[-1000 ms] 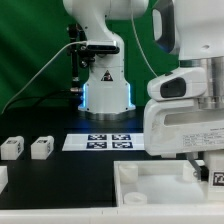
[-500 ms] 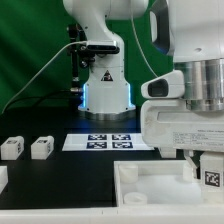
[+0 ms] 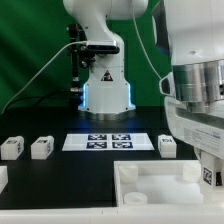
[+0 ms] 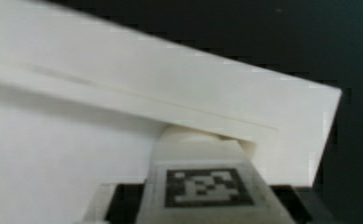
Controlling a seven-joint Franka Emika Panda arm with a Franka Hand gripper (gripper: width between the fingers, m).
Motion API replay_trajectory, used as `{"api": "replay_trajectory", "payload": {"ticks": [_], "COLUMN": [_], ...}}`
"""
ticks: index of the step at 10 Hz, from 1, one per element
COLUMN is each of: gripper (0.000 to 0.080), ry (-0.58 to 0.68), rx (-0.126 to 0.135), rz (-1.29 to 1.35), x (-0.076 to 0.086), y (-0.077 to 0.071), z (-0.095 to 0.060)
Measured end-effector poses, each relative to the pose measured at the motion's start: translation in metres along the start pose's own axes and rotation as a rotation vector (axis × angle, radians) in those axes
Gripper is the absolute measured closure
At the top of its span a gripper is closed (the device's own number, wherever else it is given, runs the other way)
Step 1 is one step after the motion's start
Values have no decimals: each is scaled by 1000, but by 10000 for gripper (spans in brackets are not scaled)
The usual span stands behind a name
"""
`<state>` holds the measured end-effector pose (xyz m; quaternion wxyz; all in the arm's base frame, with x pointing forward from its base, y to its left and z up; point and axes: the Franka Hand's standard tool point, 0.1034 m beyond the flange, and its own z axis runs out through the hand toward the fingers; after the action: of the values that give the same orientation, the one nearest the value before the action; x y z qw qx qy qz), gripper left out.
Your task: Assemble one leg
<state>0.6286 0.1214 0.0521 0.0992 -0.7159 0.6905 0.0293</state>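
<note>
My gripper [image 3: 207, 178] stands at the exterior view's right, over the right near corner of the large white panel [image 3: 150, 186]. It is shut on a leg [image 3: 208, 176], a small white block whose tag faces the camera. In the wrist view the leg [image 4: 204, 180] sits between the dark fingers [image 4: 128, 203] of the gripper [image 4: 204, 198], low against the panel [image 4: 89, 120] near its corner. Three more legs rest on the table: two at the left [image 3: 11, 147] [image 3: 41, 147] and one right of the marker board [image 3: 167, 146].
The marker board [image 3: 108, 141] lies flat in the middle of the table. The robot base [image 3: 105, 85] stands behind it with cables at the left. The arm's white body fills the right side of the exterior view.
The arm's body has shifted right and uncovered the leg right of the marker board. The held leg stays low at the panel's corner.
</note>
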Motion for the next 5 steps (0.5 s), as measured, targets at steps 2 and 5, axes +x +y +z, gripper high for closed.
{"api": "replay_trajectory", "payload": {"ticks": [2,5], "gripper": [523,337], "ry": [-6,-3], "rx": [1,1], "rz": [69,-89], "x": [-1,-2], "y": [0,1], "z": [0,0]}}
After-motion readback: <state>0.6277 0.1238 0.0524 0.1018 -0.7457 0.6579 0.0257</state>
